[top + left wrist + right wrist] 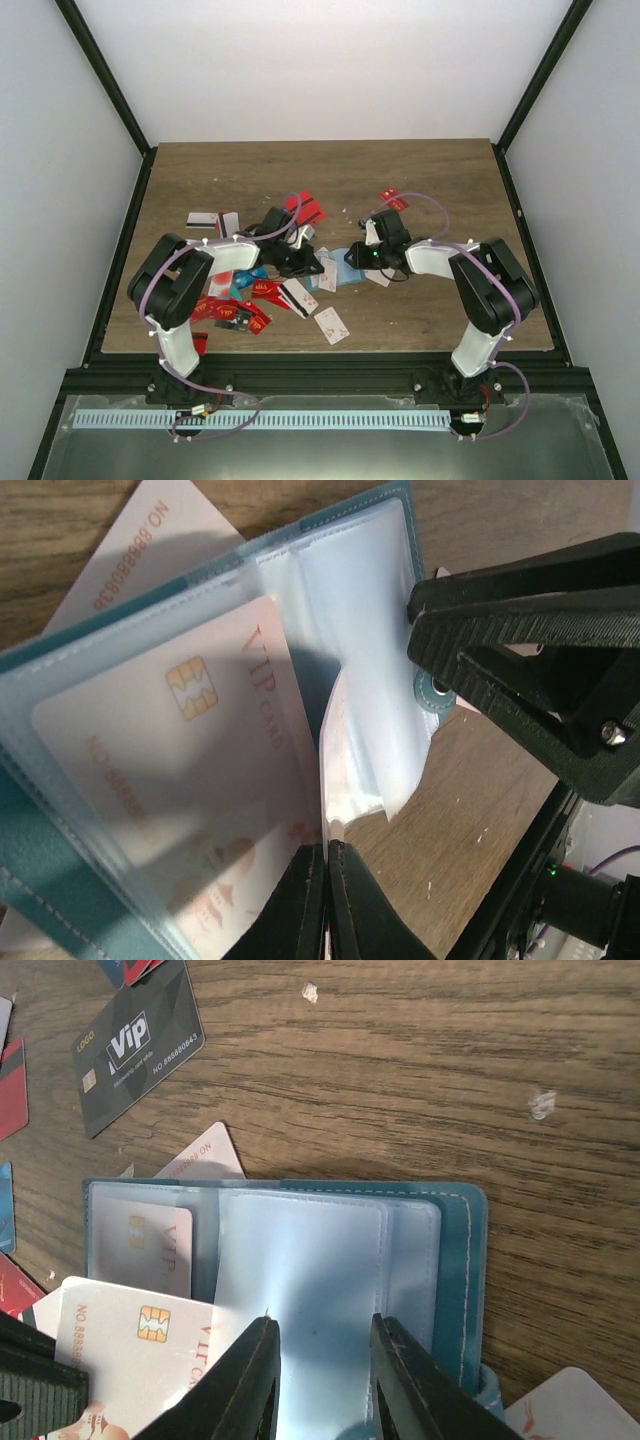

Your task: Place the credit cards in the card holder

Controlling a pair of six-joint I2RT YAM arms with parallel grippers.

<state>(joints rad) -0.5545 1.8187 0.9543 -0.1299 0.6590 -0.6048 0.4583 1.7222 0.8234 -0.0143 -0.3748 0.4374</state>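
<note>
The teal card holder (345, 270) lies open mid-table, its light blue clear pockets up (465, 1260). A white VIP card sits in its left pocket (170, 750). My left gripper (327, 848) is shut on the edge of another white VIP card (120, 1345), held edge-on at the mouth of a clear pocket by the fold. My right gripper (322, 1325) is open, its fingers spread over the middle pocket leaf; one finger shows in the left wrist view (520, 650). More credit cards lie scattered left of the holder (235, 310).
A dark VIP card (138, 1045) lies beyond the holder. A white card (332, 324) lies near the front edge. Red cards (305, 210) and black-striped ones (205, 218) lie behind the left arm; another red one (392, 198) lies behind the right gripper. A white card (140, 550) sticks out under the holder.
</note>
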